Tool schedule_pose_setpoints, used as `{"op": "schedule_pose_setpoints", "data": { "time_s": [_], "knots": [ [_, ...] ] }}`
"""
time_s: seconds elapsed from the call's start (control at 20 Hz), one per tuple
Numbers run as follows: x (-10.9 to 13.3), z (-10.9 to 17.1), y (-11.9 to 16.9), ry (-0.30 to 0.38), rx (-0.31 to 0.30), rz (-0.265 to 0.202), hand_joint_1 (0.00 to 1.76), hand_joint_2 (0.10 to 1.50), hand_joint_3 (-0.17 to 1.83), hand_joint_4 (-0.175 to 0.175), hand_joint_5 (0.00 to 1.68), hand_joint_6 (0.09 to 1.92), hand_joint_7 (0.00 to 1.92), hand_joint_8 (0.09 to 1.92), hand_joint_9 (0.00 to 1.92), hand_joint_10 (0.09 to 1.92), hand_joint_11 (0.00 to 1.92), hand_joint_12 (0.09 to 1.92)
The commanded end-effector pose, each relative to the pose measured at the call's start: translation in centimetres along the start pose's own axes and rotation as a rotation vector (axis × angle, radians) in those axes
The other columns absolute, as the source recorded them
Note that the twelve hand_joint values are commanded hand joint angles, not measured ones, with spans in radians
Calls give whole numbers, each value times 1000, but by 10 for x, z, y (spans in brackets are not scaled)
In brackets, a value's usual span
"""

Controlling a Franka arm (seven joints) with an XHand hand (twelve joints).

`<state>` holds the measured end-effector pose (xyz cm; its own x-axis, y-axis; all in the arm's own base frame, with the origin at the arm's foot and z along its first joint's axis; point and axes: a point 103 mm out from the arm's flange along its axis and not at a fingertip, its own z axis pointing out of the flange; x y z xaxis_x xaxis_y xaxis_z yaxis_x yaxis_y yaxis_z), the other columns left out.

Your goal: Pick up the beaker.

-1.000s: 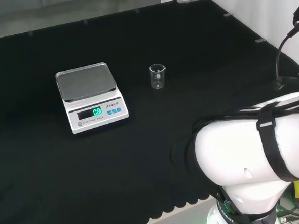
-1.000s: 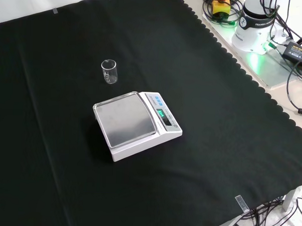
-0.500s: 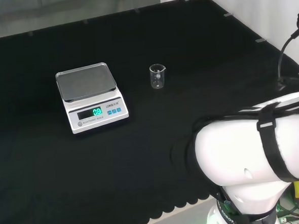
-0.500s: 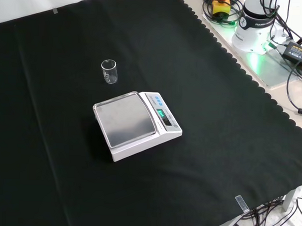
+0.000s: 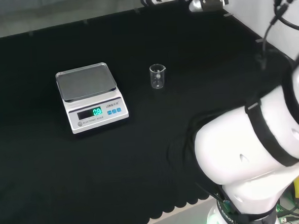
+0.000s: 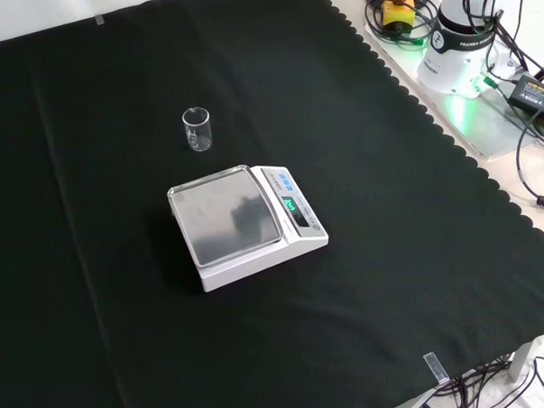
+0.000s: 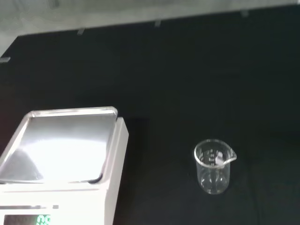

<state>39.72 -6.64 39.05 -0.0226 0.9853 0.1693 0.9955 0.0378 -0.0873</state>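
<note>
Head view, left to right. White electronic scale with a bare steel pan and lit green display: print not transcribed. To its right, apart from it, small clear glass beaker upright on the black cloth, pour spout at rim, faint graduation marks on the wall (wrist view), illegible; looks empty. Beaker untouched. White arm link at right. State of the hand's fingers: cannot tell.
</note>
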Motion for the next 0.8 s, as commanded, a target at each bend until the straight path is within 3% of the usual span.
{"op": "schedule_pose_setpoints", "data": {
  "time_s": [0.05, 0.25, 0.8],
  "knots": [
    [-100, 55, 80, 75, 9, -54, 491, 799, 36, -57, 176, 87, 3, 712, 0, 615, 0, 1532],
    [-103, 77, 104, 42, 57, -53, 496, 798, 34, -59, 183, 87, 11, 729, 0, 636, 0, 1538],
    [-80, 139, 162, -25, 147, -68, 512, 795, 28, -63, 207, 87, 19, 751, 0, 689, 3, 1550]
  ]
}}
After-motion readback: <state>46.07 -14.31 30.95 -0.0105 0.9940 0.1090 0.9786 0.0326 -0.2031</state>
